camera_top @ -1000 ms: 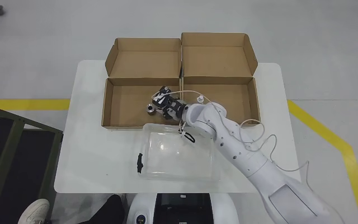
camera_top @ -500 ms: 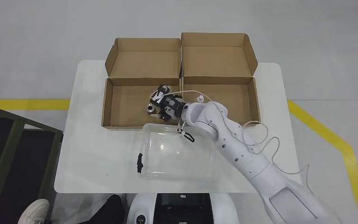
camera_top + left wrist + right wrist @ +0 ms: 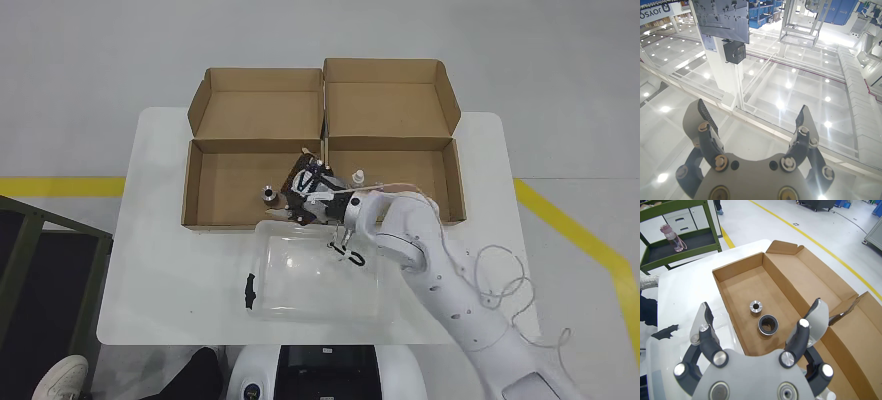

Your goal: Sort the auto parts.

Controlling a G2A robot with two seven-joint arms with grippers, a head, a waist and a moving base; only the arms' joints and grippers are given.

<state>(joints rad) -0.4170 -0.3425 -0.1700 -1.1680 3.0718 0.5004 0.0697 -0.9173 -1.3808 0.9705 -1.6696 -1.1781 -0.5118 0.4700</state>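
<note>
Grey left gripper (image 3: 752, 104) points up at the ceiling lights, jaws spread wide, holding nothing. Can't tell how high it sits relative to the table.

White table (image 3: 150, 260) from the left:
- Left box (image 3: 225, 185) at the far side, flaps open.
- Two parts on its floor toward the right end. Steel bushing (image 3: 756, 308) stands upright, bore up. Black-rimmed bearing (image 3: 768, 325) is just beside it, also bore up, with a small gap between them.
- Right gripper (image 3: 762, 304) hangs over that end of the left box, above the two parts. Jaws wide, touching neither.
- Clear bin (image 3: 315, 275) is on the near side of the table, right up against the left box's front wall. Black piece (image 3: 249, 290) sits on its left rim. The right arm crosses over its far right corner.
- Right box (image 3: 410, 180) stands side to side against the left box, flaps open.
</note>
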